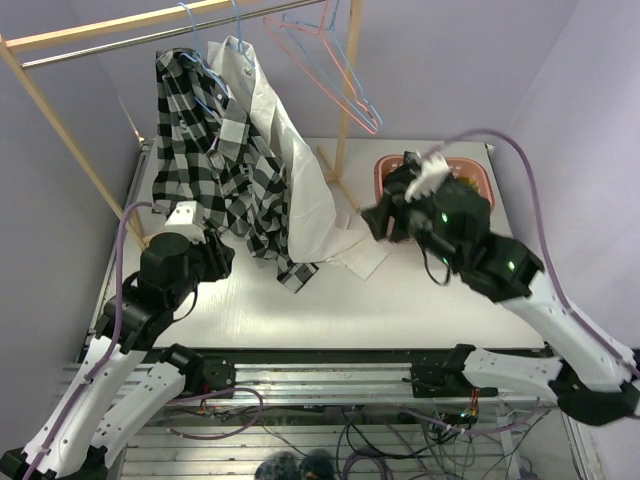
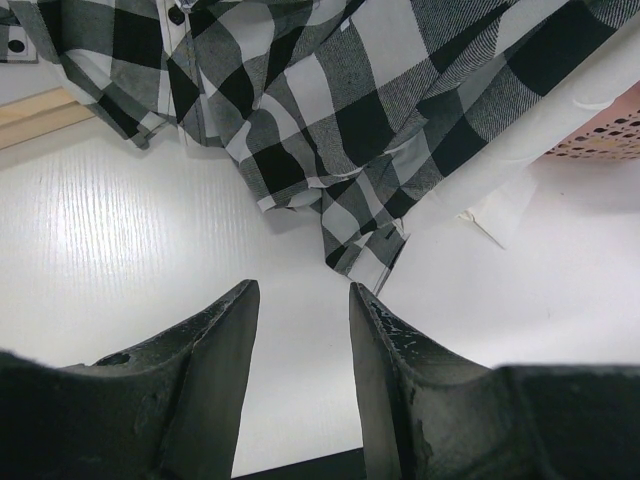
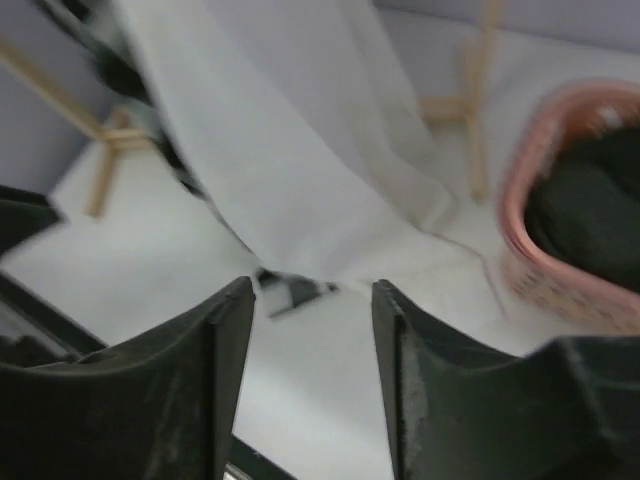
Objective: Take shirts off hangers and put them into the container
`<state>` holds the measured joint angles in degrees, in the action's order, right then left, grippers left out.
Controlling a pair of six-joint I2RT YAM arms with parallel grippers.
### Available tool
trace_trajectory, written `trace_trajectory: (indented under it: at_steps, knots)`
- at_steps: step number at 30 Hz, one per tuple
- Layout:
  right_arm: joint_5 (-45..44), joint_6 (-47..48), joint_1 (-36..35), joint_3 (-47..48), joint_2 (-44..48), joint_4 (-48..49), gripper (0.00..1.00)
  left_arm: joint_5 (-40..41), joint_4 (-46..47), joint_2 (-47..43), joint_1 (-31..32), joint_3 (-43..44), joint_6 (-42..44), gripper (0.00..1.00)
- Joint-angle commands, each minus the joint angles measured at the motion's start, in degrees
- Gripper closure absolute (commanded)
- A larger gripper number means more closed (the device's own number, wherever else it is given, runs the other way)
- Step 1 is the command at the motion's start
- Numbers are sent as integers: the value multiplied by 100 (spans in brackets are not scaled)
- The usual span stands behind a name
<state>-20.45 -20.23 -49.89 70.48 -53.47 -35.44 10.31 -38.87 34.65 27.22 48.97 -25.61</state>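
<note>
Hanging limp from the rail [image 1: 120,38], hems on the table [image 1: 420,300], the checked flannel shirt [image 1: 215,150] and white shirt [image 1: 295,170] are being faced by the left gripper [image 2: 300,330] and right gripper [image 3: 310,330], both spread and empty. Soft, light cloth, likely best pinched near the collar; the hangers' [image 1: 203,55] shoulders are being hidden by fabric

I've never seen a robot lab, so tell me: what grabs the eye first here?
Two shirts hang from the rail at the back left: a black-and-white checked flannel shirt and a plain white shirt beside it, its hem on the table. At the right stands a pink laundry basket with dark clothing inside. The left gripper and right gripper point toward the shirts, open and empty.
</note>
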Motion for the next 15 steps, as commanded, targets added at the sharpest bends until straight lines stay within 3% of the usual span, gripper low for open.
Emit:
trace_trajectory:
  at_steps: [1, 5, 12, 15]
  knots:
    - [1779, 574, -20, 1686, -1351, 261, 47, 92, 28, -22, 45, 54, -50, 48]
    - [2102, 821, -255, 3033, -2348, 353, 47, 97, 21, -10, 55, 52, -42, 47]
    - [1414, 1585, -713, 5043, -3772, 383, 50, 121, 7, 6, 82, 53, -51, 47]
    - [1123, 1927, -718, 5453, -4218, 552, 49, 122, 11, 17, 105, 52, -56, 47]
